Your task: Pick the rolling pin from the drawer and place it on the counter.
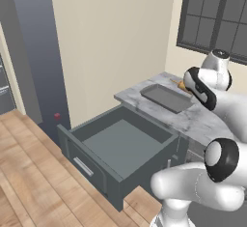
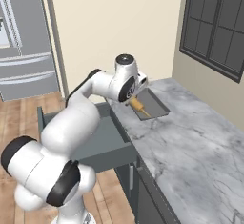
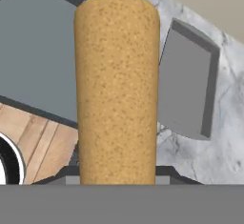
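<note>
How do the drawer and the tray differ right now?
The drawer is a deep box pulled open from the cabinets; the tray is shallow with a low rim. The drawer hangs out over the wood floor; the tray lies on the counter. The drawer is much larger than the tray. Both are dark grey.

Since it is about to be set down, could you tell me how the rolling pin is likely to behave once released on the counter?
The rolling pin is a smooth round cylinder, so it will probably roll on the flat marble counter. It looks rigid and wooden, so it should not flex. Laying it beside the tray wall might stop it rolling.
</note>
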Robot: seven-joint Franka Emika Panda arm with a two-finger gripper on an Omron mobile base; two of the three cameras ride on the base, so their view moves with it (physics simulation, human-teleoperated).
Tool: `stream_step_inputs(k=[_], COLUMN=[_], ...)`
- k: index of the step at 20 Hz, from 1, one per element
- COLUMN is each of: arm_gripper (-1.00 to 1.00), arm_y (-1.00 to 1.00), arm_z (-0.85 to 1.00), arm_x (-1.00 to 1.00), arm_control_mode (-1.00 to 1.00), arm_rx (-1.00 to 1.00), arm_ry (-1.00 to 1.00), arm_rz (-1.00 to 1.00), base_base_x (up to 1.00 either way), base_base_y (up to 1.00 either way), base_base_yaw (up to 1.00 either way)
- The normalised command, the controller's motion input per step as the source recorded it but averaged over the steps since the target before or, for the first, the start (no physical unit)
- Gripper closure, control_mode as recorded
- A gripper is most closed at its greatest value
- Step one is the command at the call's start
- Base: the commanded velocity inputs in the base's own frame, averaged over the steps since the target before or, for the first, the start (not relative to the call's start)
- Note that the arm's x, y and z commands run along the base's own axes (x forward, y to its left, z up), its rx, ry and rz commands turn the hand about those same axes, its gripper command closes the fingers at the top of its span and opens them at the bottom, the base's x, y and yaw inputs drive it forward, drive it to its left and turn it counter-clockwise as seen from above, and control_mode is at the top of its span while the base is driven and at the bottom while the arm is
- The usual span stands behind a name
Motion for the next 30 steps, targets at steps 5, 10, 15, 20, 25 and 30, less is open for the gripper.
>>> stream_step_inputs(k=[5, 10, 15, 20, 25, 30], arm_gripper=[1.0, 1.0, 1.0, 1.0, 1.0, 1.0], arm_y=[-0.74, -0.35, -0.35, -0.61, -0.8, -0.8], arm_z=[-0.96, -0.97, -0.74, -0.62, -0.36, -0.15], arm_x=[-0.65, -0.27, 0.19, 0.33, 0.4, 0.43], arm_control_mode=[-1.0, -1.0, -1.0, -1.0, -1.0, -1.0], arm_rx=[0.05, 0.0, 0.0, 0.0, 0.03, 0.06], arm_ry=[0.0, 0.02, 0.07, 0.05, 0.03, 0.0], arm_rz=[-0.03, -0.01, 0.0, 0.0, 0.0, 0.0], base_base_x=[0.0, 0.0, 0.0, 0.0, 0.0, 0.0], base_base_y=[0.0, 0.0, 0.0, 0.0, 0.0, 0.0], base_base_yaw=[0.0, 0.0, 0.0, 0.0, 0.0, 0.0])
